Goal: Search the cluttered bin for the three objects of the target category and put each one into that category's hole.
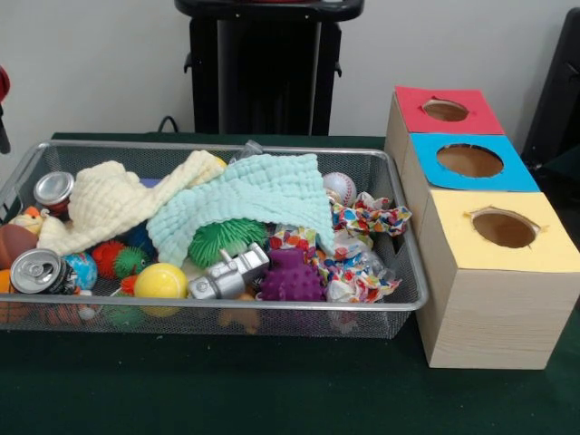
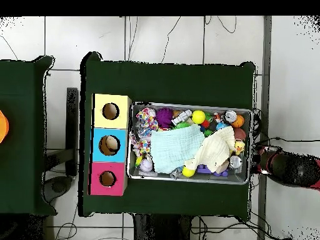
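Note:
The wire mesh bin (image 1: 227, 306) lies across the green table, full of toys; it also shows in the overhead view (image 2: 187, 180). A small yellow duck peeks out at its far left end, next to a yellow cloth. Other soft animal toys are hidden. The red-topped hole (image 1: 445, 110) is in the farthest of three joined boxes beside the bin; it also shows in the overhead view (image 2: 107, 179). My gripper (image 2: 261, 160) sits off the bin's end opposite the boxes, outside the tray, holding nothing that I can see.
A mint cloth (image 1: 245, 199) and a yellow cloth (image 1: 118, 199) cover the bin's middle. Around them lie a silver toy robot (image 1: 228, 275), a purple spiky ball (image 1: 292, 276), a yellow ball (image 1: 160, 281), a green spiky ball (image 1: 227, 240), two cans, a baseball (image 1: 340, 188). The blue hole (image 1: 469, 160) and the yellow hole (image 1: 504, 228) are nearer.

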You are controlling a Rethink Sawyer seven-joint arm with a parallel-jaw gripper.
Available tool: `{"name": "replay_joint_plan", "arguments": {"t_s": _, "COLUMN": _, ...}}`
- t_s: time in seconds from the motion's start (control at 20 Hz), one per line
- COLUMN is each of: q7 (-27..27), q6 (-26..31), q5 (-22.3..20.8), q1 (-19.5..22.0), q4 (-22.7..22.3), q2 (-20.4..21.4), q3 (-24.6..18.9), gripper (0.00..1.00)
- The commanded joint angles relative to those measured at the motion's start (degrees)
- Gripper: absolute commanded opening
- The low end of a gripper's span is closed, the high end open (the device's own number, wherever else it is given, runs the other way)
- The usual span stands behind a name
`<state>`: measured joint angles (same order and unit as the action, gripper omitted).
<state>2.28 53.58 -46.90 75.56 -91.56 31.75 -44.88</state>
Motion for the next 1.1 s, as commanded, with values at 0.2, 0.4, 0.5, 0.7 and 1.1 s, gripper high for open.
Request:
{"name": "replay_joint_plan", "arguments": {"t_s": 0.2, "q7": -3.95, "q6": 2.12, "q5": 0.54, "q1": -1.42, "q4": -3.7, "q2": -0.4, "q3": 1.4, "gripper": 1.0}}
{"name": "replay_joint_plan", "arguments": {"t_s": 0.4, "q7": -3.56, "q6": 1.91, "q5": 0.66, "q1": -1.67, "q4": -3.76, "q2": -1.47, "q3": 1.55, "gripper": 1.0}}
{"name": "replay_joint_plan", "arguments": {"t_s": 0.5, "q7": -2.93, "q6": 1.64, "q5": 0.96, "q1": -1.45, "q4": -4.65, "q2": -0.58, "q3": 1.39, "gripper": 1.0}}
{"name": "replay_joint_plan", "arguments": {"t_s": 0.7, "q7": -1.88, "q6": 0.45, "q5": 0.42, "q1": -2.62, "q4": -3.67, "q2": -2.19, "q3": 1.56, "gripper": 1.0}}
{"name": "replay_joint_plan", "arguments": {"t_s": 1.1, "q7": -0.87, "q6": 0.09, "q5": 0.75, "q1": -3.6, "q4": -3.05, "q2": -3.38, "q3": 1.78, "gripper": 1.0}}
